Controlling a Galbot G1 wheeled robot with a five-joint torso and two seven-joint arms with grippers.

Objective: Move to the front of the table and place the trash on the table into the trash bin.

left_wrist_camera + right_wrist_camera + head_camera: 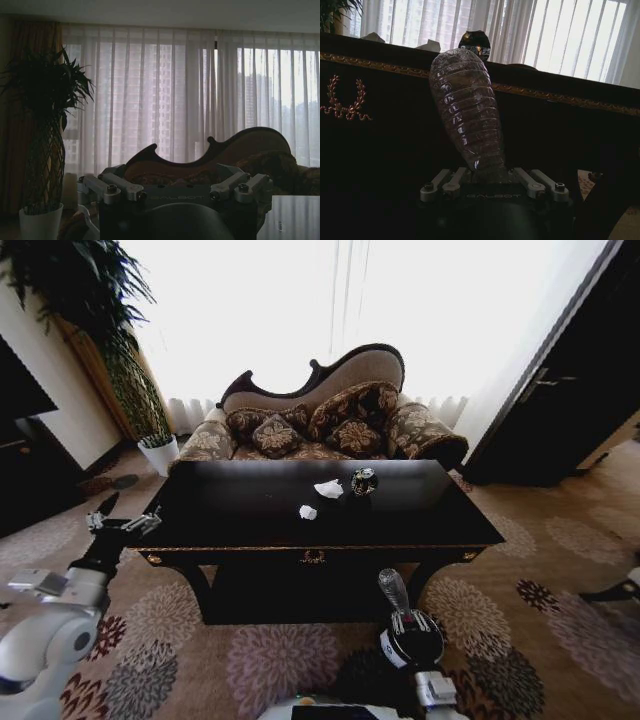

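The black table [250, 530] stands right before me, its gold-trimmed front rail [570, 100] close in the right wrist view. On its top lie two white paper wads [328, 488] [307, 511] and a dark shiny rounded object [364, 481], which also peeks over the edge [475, 39]. My right gripper [398, 612] [490, 180] is below the table's front edge, shut on a clear plastic bottle [393, 588] [467, 110] that stands upright. My left gripper [125, 523] [175, 190] hovers open and empty off the table's left front corner. The trash bin is out of view.
A patterned sofa [330, 410] stands behind the table under bright curtained windows. A tall plant in a white pot [160, 453] [40, 222] is at the back left. A dark door [580, 390] stands to the right. Flowered carpet [540, 580] surrounds the table.
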